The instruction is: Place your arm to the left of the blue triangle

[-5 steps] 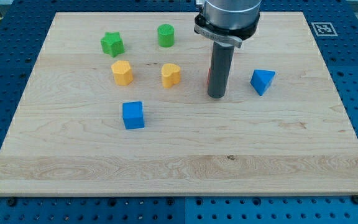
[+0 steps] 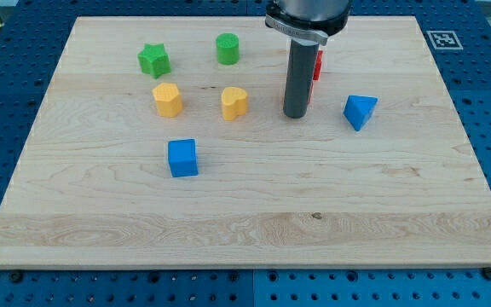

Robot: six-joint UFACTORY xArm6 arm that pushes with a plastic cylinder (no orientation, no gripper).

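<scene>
The blue triangle (image 2: 360,111) lies on the wooden board (image 2: 245,222) right of centre. My tip (image 2: 294,114) stands on the board to the triangle's left, about a block's width and a half away, not touching it. A red block (image 2: 316,65) shows partly behind the rod, with another sliver of red at the rod's right edge.
A green star (image 2: 153,60) and a green cylinder (image 2: 227,49) sit at the upper left. Two yellow blocks (image 2: 167,99) (image 2: 234,102) lie below them. A blue cube (image 2: 182,158) lies lower left of centre. A tag marker (image 2: 443,38) is at the board's top right corner.
The rod has moved slightly toward the view's top, its tip about 20 pixels higher. More of the red block shows behind it. The blocks have not moved.
</scene>
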